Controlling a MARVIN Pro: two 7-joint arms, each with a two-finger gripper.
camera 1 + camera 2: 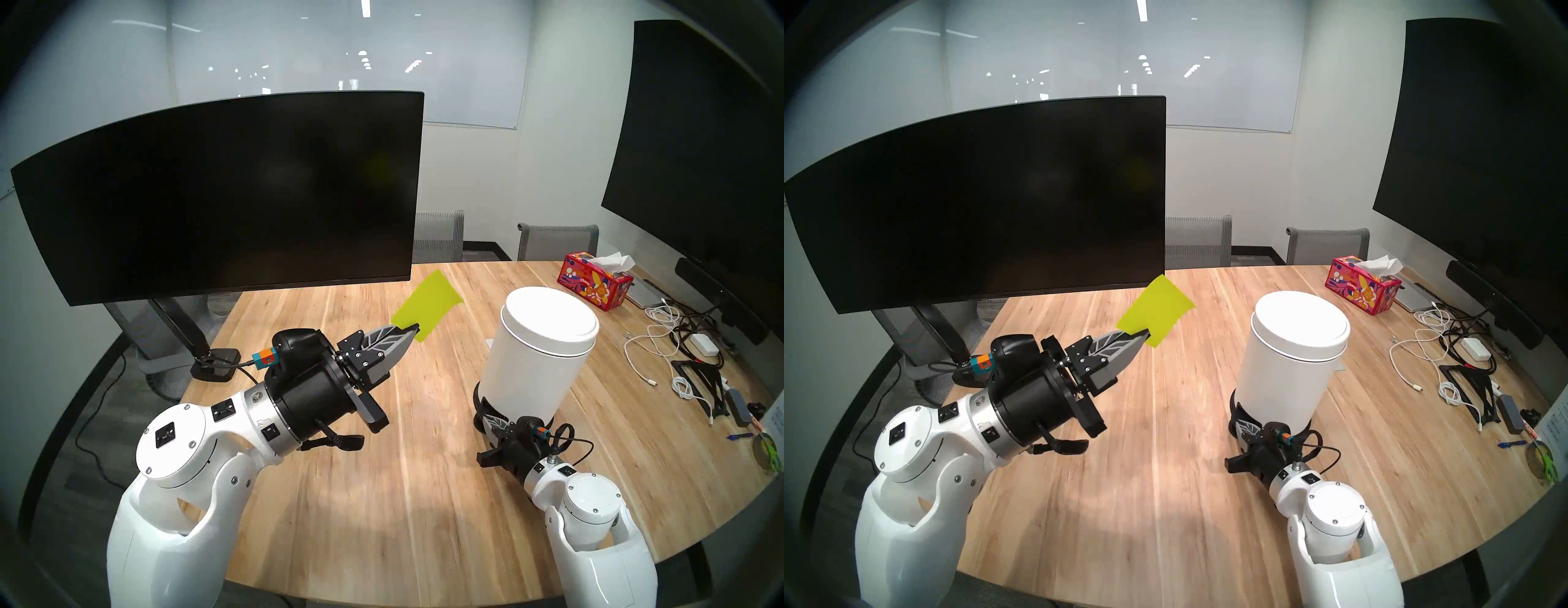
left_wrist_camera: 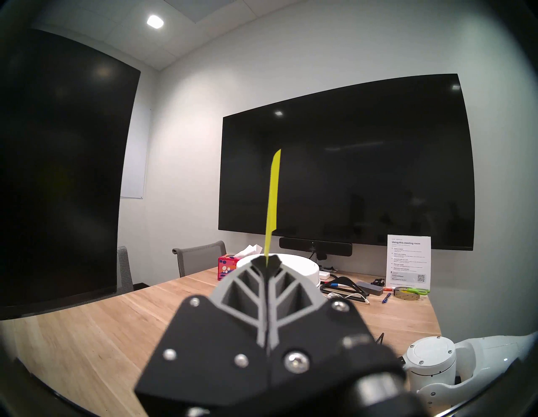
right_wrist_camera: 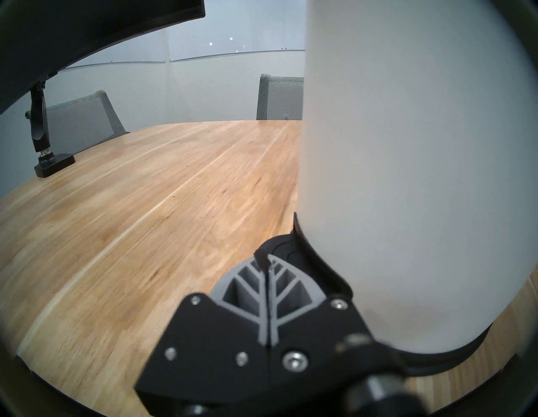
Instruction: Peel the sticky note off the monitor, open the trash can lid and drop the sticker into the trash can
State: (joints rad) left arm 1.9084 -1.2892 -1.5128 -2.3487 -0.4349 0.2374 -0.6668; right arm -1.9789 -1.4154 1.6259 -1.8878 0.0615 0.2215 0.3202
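Sticking up from the shut left claw (image 1: pixel 413 330), the sticky note (image 1: pixel 426 305).

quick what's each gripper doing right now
Left gripper: closed on the plain yellow-green square sticky note, held in the air.
Right gripper: closed, empty, at the black foot pedal of the white bin.

The yellow-green sticky note (image 1: pixel 428 305) is off the monitor (image 1: pixel 220 199), up in the air between that black screen and the white trash can (image 1: pixel 536 365). The trash can lid (image 1: pixel 550 314) sits closed on top.
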